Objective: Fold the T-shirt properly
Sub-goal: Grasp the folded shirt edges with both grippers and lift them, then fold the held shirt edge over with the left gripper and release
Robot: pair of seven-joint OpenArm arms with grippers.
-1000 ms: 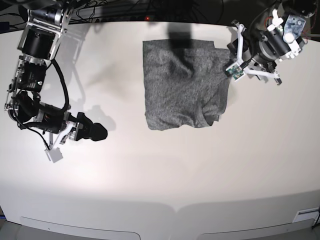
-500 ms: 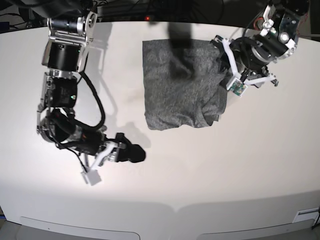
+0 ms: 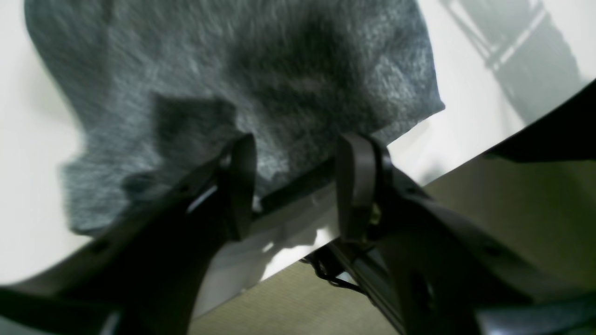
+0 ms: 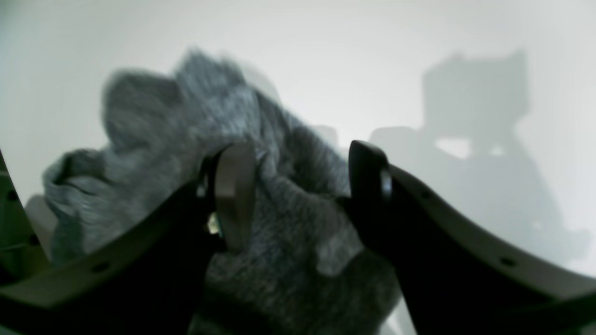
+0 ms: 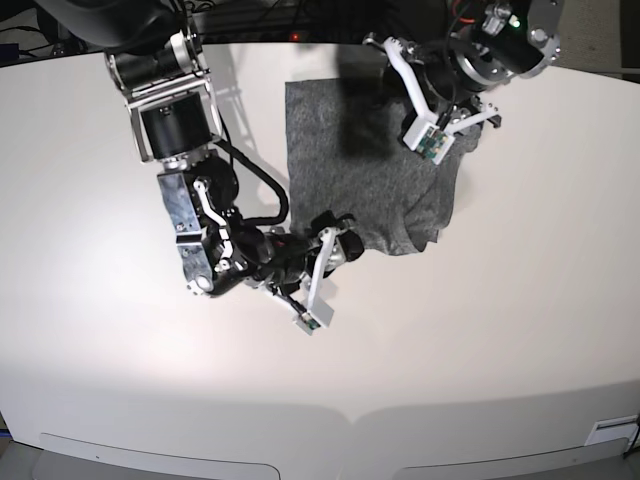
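T-shirt point(image 5: 365, 170): soft matt knit cloth; table point(image 5: 520, 330): smooth, faintly glossy.

T-shirt point(image 5: 365, 165) flat on table point(image 5: 520, 320), toward far edge, slightly right of centre in base view. Right gripper point(image 5: 338, 238) at near-left corner of T-shirt, arm reaching in from left side of that view. Left gripper point(image 5: 440, 105) over far-right part of T-shirt, arm entering from far right. In right wrist view, bunched T-shirt point(image 4: 195, 139) behind and between fingers point(image 4: 235, 195). In left wrist view, T-shirt point(image 3: 242, 70) beyond fingertips point(image 3: 242, 181), table edge just below.
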